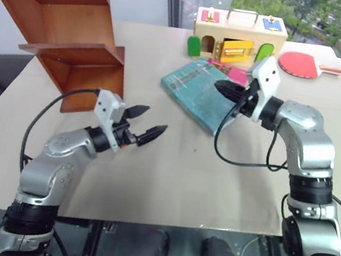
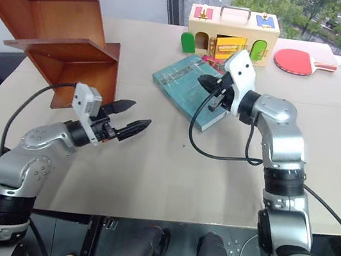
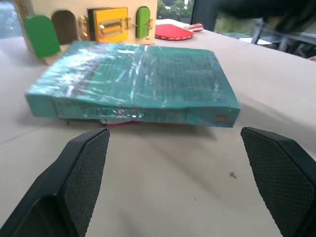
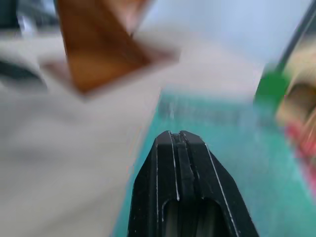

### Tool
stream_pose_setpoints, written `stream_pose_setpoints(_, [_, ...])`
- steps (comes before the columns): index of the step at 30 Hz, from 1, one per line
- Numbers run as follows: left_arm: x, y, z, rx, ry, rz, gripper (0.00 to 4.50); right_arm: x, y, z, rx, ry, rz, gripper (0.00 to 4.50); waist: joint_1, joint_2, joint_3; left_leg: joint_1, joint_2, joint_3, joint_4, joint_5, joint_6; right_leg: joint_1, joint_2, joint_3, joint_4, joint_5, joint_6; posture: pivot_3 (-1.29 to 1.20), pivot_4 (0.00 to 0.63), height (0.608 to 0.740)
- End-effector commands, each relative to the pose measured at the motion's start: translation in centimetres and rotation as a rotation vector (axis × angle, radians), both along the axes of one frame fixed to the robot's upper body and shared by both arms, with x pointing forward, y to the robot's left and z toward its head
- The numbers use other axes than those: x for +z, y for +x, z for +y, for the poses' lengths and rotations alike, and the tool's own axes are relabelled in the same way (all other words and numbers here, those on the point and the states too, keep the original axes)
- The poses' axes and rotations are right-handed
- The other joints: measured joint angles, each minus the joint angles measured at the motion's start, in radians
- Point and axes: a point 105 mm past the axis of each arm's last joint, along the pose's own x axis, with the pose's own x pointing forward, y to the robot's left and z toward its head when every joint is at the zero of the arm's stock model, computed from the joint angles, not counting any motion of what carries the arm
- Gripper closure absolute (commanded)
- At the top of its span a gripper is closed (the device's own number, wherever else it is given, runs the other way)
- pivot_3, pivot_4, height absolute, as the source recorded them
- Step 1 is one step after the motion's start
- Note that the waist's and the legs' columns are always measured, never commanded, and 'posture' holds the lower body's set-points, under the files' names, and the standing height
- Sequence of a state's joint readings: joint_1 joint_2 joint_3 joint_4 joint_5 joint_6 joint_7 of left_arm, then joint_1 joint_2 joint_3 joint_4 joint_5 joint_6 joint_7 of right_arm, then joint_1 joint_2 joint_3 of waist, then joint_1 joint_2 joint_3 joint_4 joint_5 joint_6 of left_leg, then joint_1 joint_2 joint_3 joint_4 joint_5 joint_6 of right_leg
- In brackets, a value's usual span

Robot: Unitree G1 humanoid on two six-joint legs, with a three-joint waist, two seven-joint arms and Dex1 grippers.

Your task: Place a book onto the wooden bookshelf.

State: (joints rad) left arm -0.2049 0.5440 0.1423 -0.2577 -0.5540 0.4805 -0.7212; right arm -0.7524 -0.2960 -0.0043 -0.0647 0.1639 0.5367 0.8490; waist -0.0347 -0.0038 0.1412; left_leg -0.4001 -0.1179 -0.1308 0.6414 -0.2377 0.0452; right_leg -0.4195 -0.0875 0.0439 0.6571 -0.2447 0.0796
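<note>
The thick teal-green book lies flat on the table in a shiny wrap, with a pink book edge showing under it. My right gripper hovers over the book with its black fingers pressed shut on nothing. My left gripper stands open near the table's front left, pointing at the book's spine from a short way off. The reddish-brown wooden bookshelf stands at the back left, its shelves bare.
A pale wooden box with coloured doors stands behind the book. A red table-tennis paddle lies at the back right. A pink item rests between box and book. Black cables hang from both wrists.
</note>
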Motion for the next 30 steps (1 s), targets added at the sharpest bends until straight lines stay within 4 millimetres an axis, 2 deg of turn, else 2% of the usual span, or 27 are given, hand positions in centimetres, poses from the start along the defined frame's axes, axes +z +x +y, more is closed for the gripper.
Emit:
stream_pose_setpoints(1, [0.3, 0.6, -0.9, -0.022, -0.032, 0.012, 0.0, 1.3, -2.4, -0.9, -0.014, 0.06, -0.045, 3.97, 0.005, 0.0, 0.0, 0.0, 0.0, 0.0, 0.0, 0.0, 0.0, 0.0, 0.0, 0.0, 0.0, 0.0, 0.0, 0.0, 0.15, 0.74])
stream_pose_setpoints(3, [-0.1, 1.1, -1.7, -0.045, -0.041, 0.027, 0.0, 0.3, -4.4, -1.3, -0.01, 0.051, -0.031, 3.33, 0.016, 0.0, 0.0, 0.0, 0.0, 0.0, 0.001, 0.0, 0.0, 0.0, 0.0, 0.0, 0.0, 0.0, 0.0, 0.0, 0.15, 0.74])
stream_pose_setpoints(6, [-0.6, 1.6, -2.7, -0.066, -0.05, 0.054, 0.0, -0.8, -6.8, -2.0, -0.029, 0.029, -0.024, 1.96, 0.024, 0.0, 0.0, 0.0, 0.0, 0.0, 0.001, 0.0, 0.0, 0.0, -0.001, 0.0, 0.0, 0.0, 0.0, 0.0, 0.15, 0.74])
stream_pose_setpoints(10, [-1.7, 3.3, -4.4, -0.067, -0.139, 0.163, 0.0, -3.1, -11.3, -4.0, -0.106, -0.072, 0.008, 0.12, 0.041, -0.002, 0.001, 0.0, 0.0, -0.002, 0.002, 0.0, 0.0, 0.002, -0.001, -0.002, 0.0, 0.0, 0.0, 0.0, 0.15, 0.74])
stream_pose_setpoints(14, [-2.3, 4.9, -5.2, -0.023, -0.258, 0.296, 0.0, -3.5, -13.5, -4.8, -0.171, -0.084, 0.015, 0.05, 0.045, -0.003, 0.002, 0.0, 0.0, -0.001, 0.004, 0.0, 0.001, 0.003, -0.001, -0.002, 0.0, 0.0, 0.001, 0.0, 0.15, 0.74])
stream_pose_setpoints(16, [-3.0, 5.9, -6.3, -0.006, -0.364, 0.411, 0.0, -3.9, -14.2, -5.4, -0.212, -0.096, 0.006, 0.05, 0.05, -0.004, 0.003, 0.001, 0.0, -0.002, 0.006, -0.001, 0.002, 0.005, -0.001, -0.003, 0.001, 0.0, 0.001, 0.0, 0.15, 0.74])
stream_pose_setpoints(18, [-3.2, 6.7, -7.8, -0.016, -0.49, 0.525, 0.0, -4.1, -14.3, -6.0, -0.262, -0.11, -0.01, 0.05, 0.051, -0.007, 0.004, 0.001, 0.0, -0.004, 0.007, -0.002, 0.004, 0.007, 0.0, -0.006, 0.001, 0.0, 0.001, 0.0, 0.15, 0.74])
stream_pose_setpoints(20, [-3.5, 7.6, -8.3, 0.006, -0.538, 0.587, 0.0, -4.2, -14.1, -6.3, -0.3, -0.116, -0.02, 0.05, 0.05, -0.008, 0.005, 0.001, -0.001, -0.004, 0.009, -0.002, 0.003, 0.007, 0.0, -0.007, 0.001, 0.0, 0.002, 0.0, 0.15, 0.74])
stream_pose_setpoints(25, [-3.8, 9.7, -9.4, 0.062, -0.687, 0.707, 0.0, -4.4, -14.1, -6.7, -0.354, -0.125, -0.04, 0.05, 0.05, -0.013, 0.008, 0.001, -0.001, -0.004, 0.009, 0.0, 0.0, 0.008, 0.0, -0.007, 0.001, 0.0, 0.002, 0.0, 0.15, 0.74])
stream_pose_setpoints(28, [-3.4, 10.9, -11.0, 0.064, -0.777, 0.76, 0.0, -4.5, -14.0, -6.8, -0.381, -0.126, -0.052, 0.05, 0.052, -0.013, 0.008, 0.001, -0.001, -0.004, 0.009, 0.0, 0.0, 0.008, 0.0, -0.007, 0.001, 0.0, 0.002, 0.0, 0.15, 0.74])
stream_pose_setpoints(30, [-3.2, 11.3, -11.3, 0.065, -0.81, 0.774, 0.0, -4.5, -14.0, -6.8, -0.391, -0.126, -0.057, 0.05, 0.052, -0.014, 0.009, 0.001, -0.001, -0.004, 0.009, 0.0, 0.0, 0.008, 0.0, -0.007, 0.001, 0.0, 0.002, 0.0, 0.15, 0.74])
